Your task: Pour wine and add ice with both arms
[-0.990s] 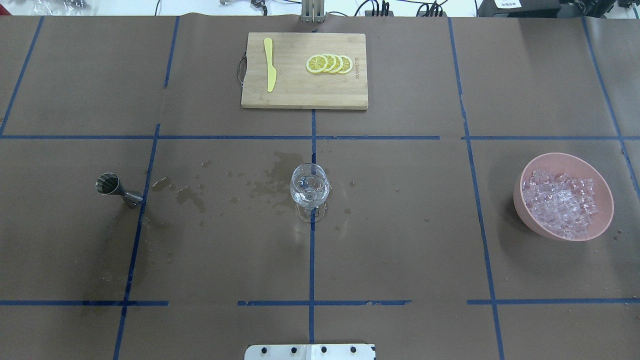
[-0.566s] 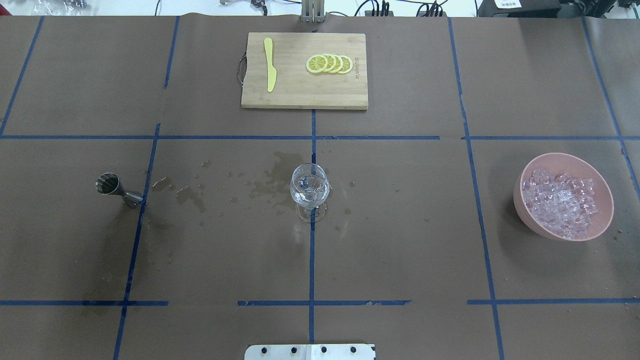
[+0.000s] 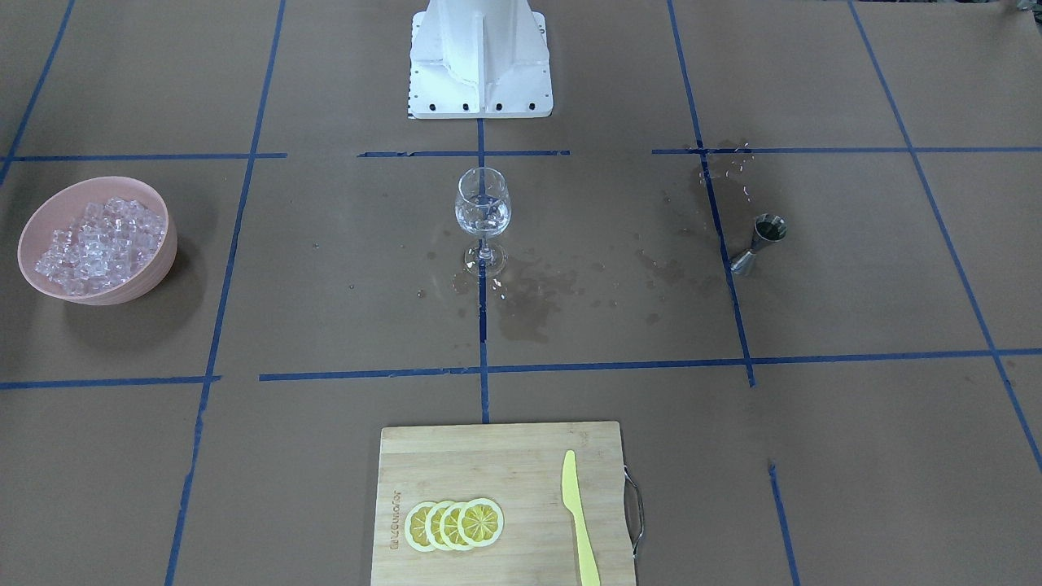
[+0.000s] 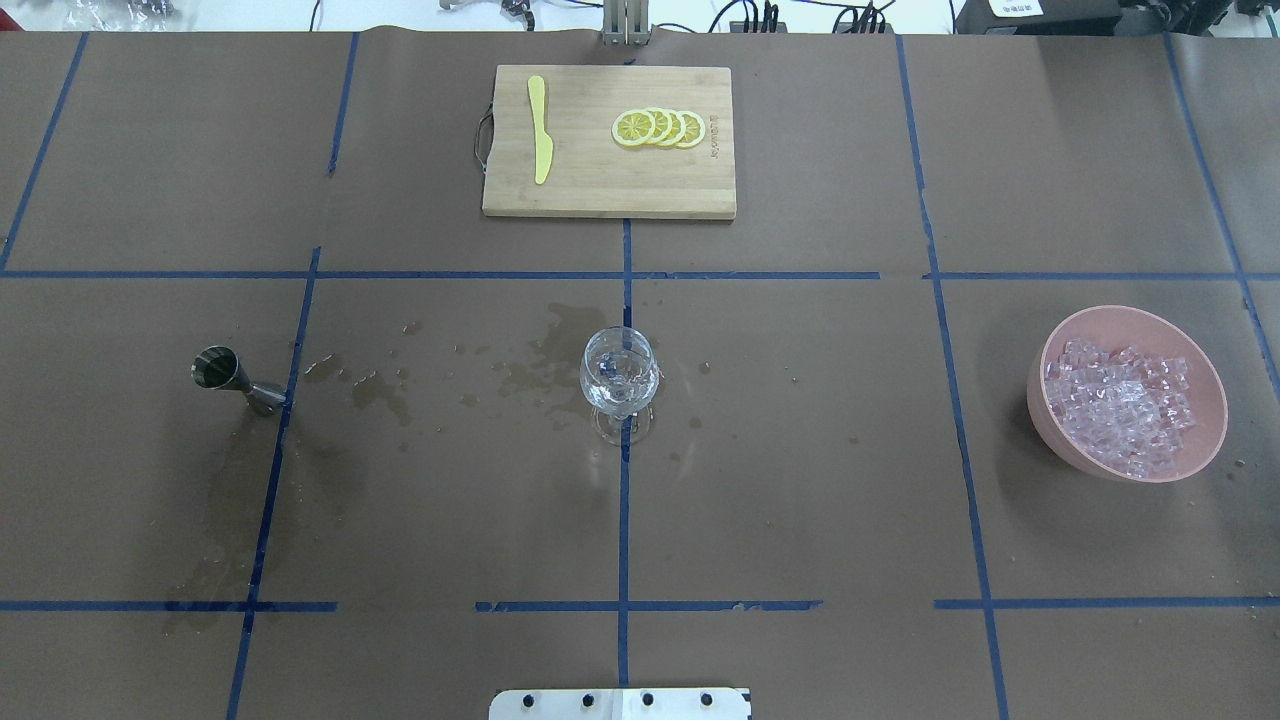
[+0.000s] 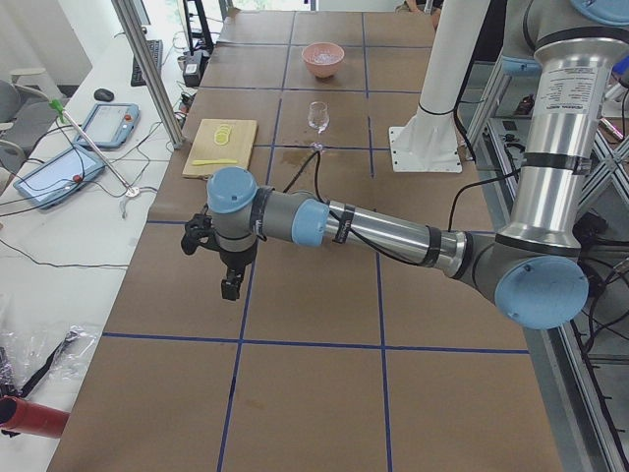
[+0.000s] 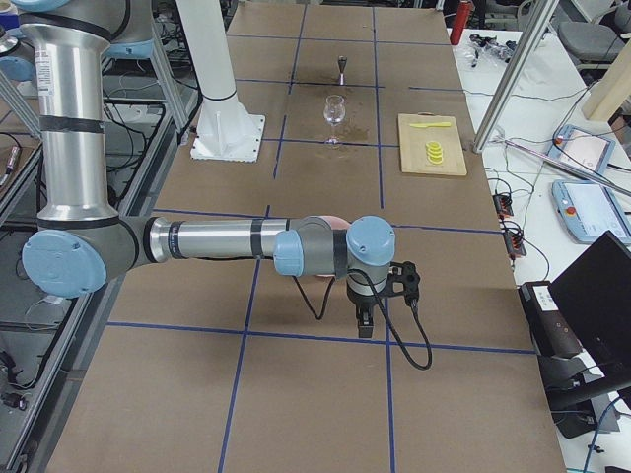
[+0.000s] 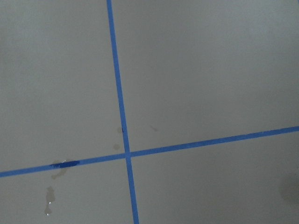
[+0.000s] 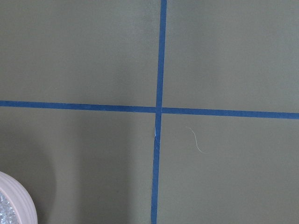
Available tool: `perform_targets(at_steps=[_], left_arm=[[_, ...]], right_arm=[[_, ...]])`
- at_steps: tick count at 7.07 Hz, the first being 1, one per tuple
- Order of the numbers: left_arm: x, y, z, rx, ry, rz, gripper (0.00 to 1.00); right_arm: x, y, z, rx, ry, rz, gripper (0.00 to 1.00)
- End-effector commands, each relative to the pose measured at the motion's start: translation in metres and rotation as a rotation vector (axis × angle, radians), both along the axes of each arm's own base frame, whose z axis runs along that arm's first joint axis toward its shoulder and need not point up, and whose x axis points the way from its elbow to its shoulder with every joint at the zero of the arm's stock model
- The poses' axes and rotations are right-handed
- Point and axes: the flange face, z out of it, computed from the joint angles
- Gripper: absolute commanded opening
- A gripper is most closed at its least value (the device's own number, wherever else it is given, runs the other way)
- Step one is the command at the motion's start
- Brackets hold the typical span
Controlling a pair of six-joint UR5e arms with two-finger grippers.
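The left tool [image 5: 228,287] hangs over the worktop [image 4: 800,480], far off to the left of the wine glass [image 4: 620,372]. It shows only from the side, so I cannot tell if it is open or closed. It holds nothing that I can see.

One small metal measuring cup [image 4: 240,382] stands to the left of the glass, well apart from it. I cannot see what is inside it. Dark wet spots [image 4: 555,350] lie on the brown paper between this cup and the glass.

The one wine glass stands up straight in the middle, on a blue tape line. A little clear wine [image 3: 483,221] sits low in it. I cannot tell if any ice is in the glass. The wine is far from both tools.

Past the glass, on the far side from the robot, lies one wooden board [image 4: 600,185]. On it are one yellow knife [image 4: 541,130] and four lemon slices [image 4: 660,128] in a row, each slice leaning on the next.

Far to the right of the glass sits one pink bowl [image 4: 1195,345]. It holds a heap of ice [image 4: 1118,408], many small clear cubes, too many to count.

The right tool [image 6: 366,323] hangs near this bowl, far from the glass. I cannot tell if it is open or closed either. Its camera shows just the bowl's edge in a corner.
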Motion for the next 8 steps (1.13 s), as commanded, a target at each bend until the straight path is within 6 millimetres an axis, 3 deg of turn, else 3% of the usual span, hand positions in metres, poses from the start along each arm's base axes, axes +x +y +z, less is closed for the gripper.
perform_targets(at_steps=[1, 2, 4, 5, 6, 8], left_arm=[[0.02, -0.027, -0.055, 0.113, 0.011, 0.043, 1.0], [0.025, -0.029, -0.078, 0.14, 0.044, 0.05, 1.0], [0.036, -0.018, -0.098, 0.115, 0.114, 0.029, 1.0], [0.033, 0.01, -0.11, 0.113, 0.085, -0.028, 1.0], [0.05, 0.045, -0.111, 0.118, 0.085, -0.024, 1.0], [0.099, 0.083, -0.112, 0.111, 0.161, -0.083, 1.0]], right_arm=[[0.0, 0.0, -0.001, 0.003, 0.0, 0.0, 1.0], [0.0, 0.0, 0.0, 0.001, 0.006, 0.001, 1.0], [0.0, 0.001, 0.0, 0.001, 0.005, -0.001, 1.0], [0.0, 0.001, 0.001, -0.001, 0.005, -0.001, 1.0], [0.0, -0.003, -0.006, 0.013, 0.005, -0.002, 1.0], [-0.002, -0.008, -0.02, 0.037, 0.007, -0.003, 1.0]])
